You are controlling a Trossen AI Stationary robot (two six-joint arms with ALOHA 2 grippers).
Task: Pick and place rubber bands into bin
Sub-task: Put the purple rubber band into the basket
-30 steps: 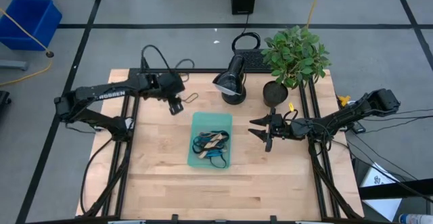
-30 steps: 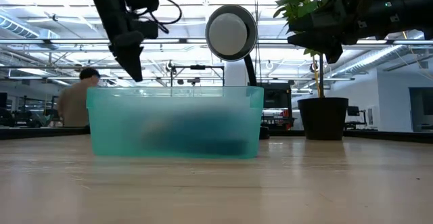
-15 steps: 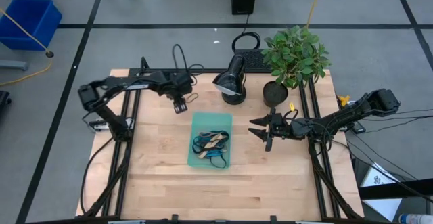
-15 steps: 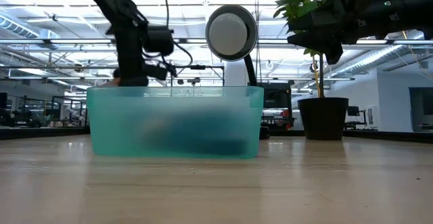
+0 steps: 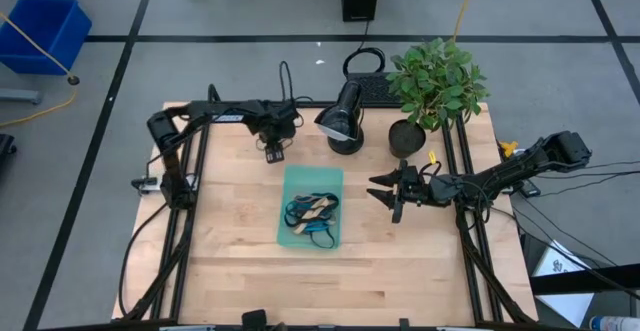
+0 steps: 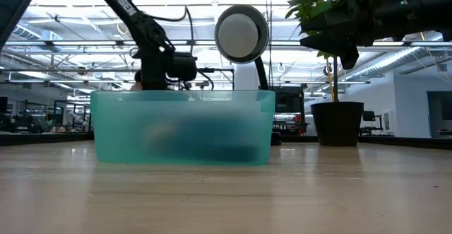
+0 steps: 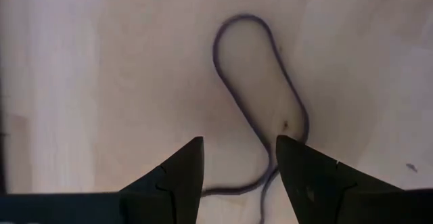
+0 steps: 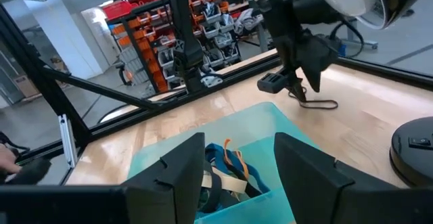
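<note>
A dark rubber band (image 7: 260, 82) lies flat as a long loop on the wooden table, beyond the bin's far left corner; it also shows in the right wrist view (image 8: 323, 104). My left gripper (image 7: 237, 173) points down over it, open, with one end of the loop between its fingers; in the high view it (image 5: 273, 154) stands near the far edge. The teal bin (image 5: 335, 176) holds several bands (image 5: 310, 211). My right gripper (image 5: 385, 193) is open and empty, above the table to the right of the bin.
A desk lamp (image 5: 340, 121) and a potted plant (image 5: 435, 81) stand at the table's far edge, right of my left gripper. A deep blue tub (image 5: 40, 31) sits on the floor at the far left. The bin's near wall (image 6: 183, 124) hides my left fingertips in the low view.
My left gripper has gone toward the table's right edge and down, from above the bin's rim height to just over the loose dark band, while its arm swung in over the left edge. The band has stayed where it was.
</note>
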